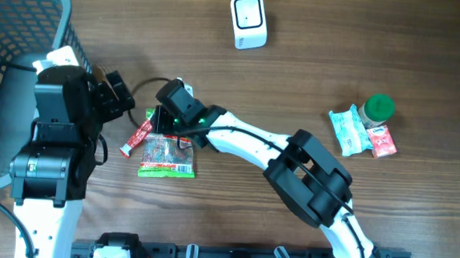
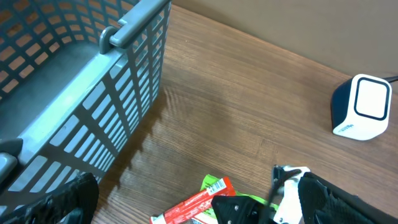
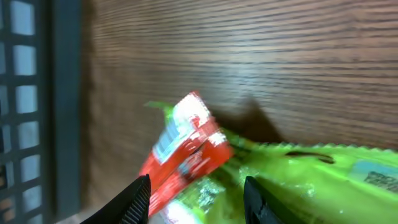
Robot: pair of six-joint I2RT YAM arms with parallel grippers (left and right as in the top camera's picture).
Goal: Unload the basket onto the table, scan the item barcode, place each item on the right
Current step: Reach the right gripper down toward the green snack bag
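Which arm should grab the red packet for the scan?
Right. The right fingers straddle the red packet, which lies partly on the green packet. The left fingers hang open by the basket, off to the side.

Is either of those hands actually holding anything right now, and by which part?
Left hand: nothing. Right hand straddles one end of the red packet; whether it grips cannot be told.

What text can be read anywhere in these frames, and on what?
No text reads clearly in any view.
green packet: white label strip with print, too small to read.
red packet: white lettering, blurred.
teal packet and small red packet: print too small.
white scanner: small blue marking, too small to read.
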